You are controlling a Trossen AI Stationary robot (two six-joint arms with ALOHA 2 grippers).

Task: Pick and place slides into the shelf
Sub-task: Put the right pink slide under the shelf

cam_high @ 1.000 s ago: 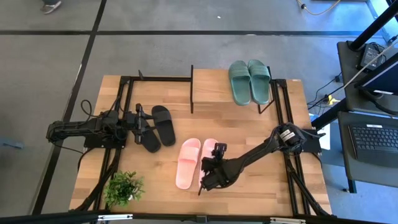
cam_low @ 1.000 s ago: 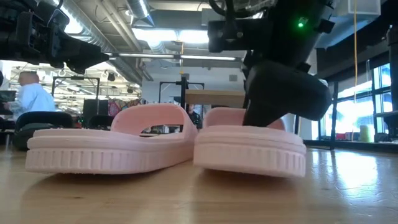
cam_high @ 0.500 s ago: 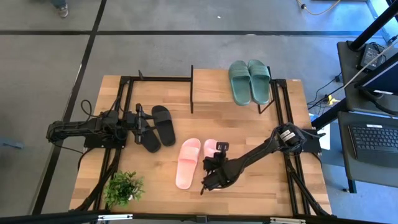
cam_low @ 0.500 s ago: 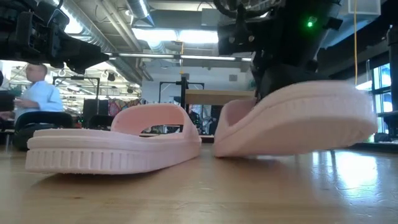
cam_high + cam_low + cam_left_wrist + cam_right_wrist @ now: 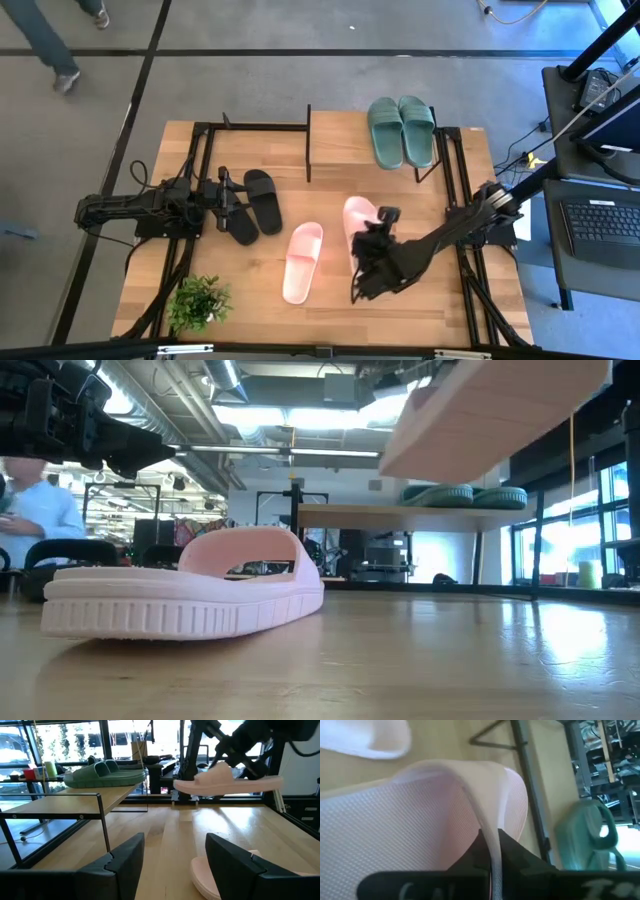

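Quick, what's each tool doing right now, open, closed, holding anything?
Left tool: open, holding nothing, waiting by the black slides.
Right tool: closed on the strap of a pink slide, lifted off the table.

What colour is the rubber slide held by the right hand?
Light pink rubber slide, clearest in the high view.

Right gripper (image 5: 490, 851) fingers clamp the pink slide's (image 5: 420, 815) strap edge. Green slides (image 5: 585, 837) lie beyond, beside a black frame bar (image 5: 530, 790).
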